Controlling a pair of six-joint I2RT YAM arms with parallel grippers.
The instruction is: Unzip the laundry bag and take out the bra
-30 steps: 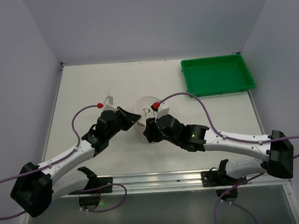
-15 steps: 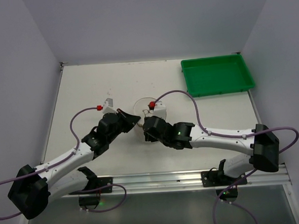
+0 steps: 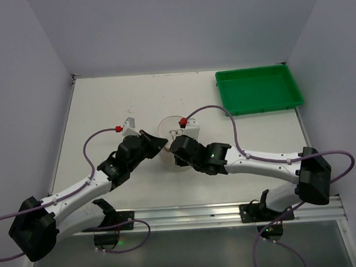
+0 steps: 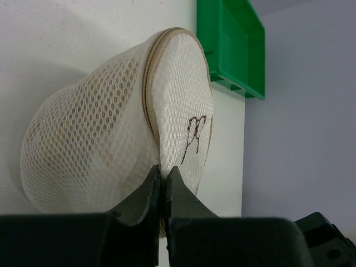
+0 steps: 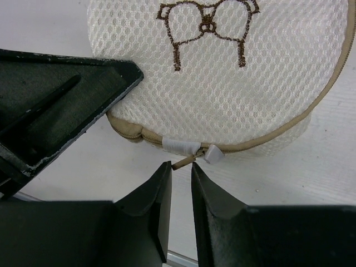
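The laundry bag (image 3: 169, 123) is a round cream mesh pouch with a tan zip round its rim and a brown line drawing, lying mid-table. It fills the left wrist view (image 4: 100, 139) and the right wrist view (image 5: 222, 83). My left gripper (image 3: 161, 144) (image 4: 163, 169) is shut on the bag's zip rim and lifts that edge. My right gripper (image 3: 177, 151) (image 5: 181, 166) is at the bag's near edge, jaws a narrow gap apart, with the tan zip pull (image 5: 184, 162) at the mouth of the gap, not clamped. The zip looks closed. The bra is hidden.
A green rectangular tray (image 3: 258, 89) stands at the back right, also in the left wrist view (image 4: 233, 44). The left gripper's dark finger (image 5: 67, 94) lies just left of the zip pull. Grey walls enclose the table on three sides.
My right gripper has dipped a little, turned and narrowed its jaws at the bag's near rim, bringing its tips to the zip pull. The left gripper has kept its hold on the rim.
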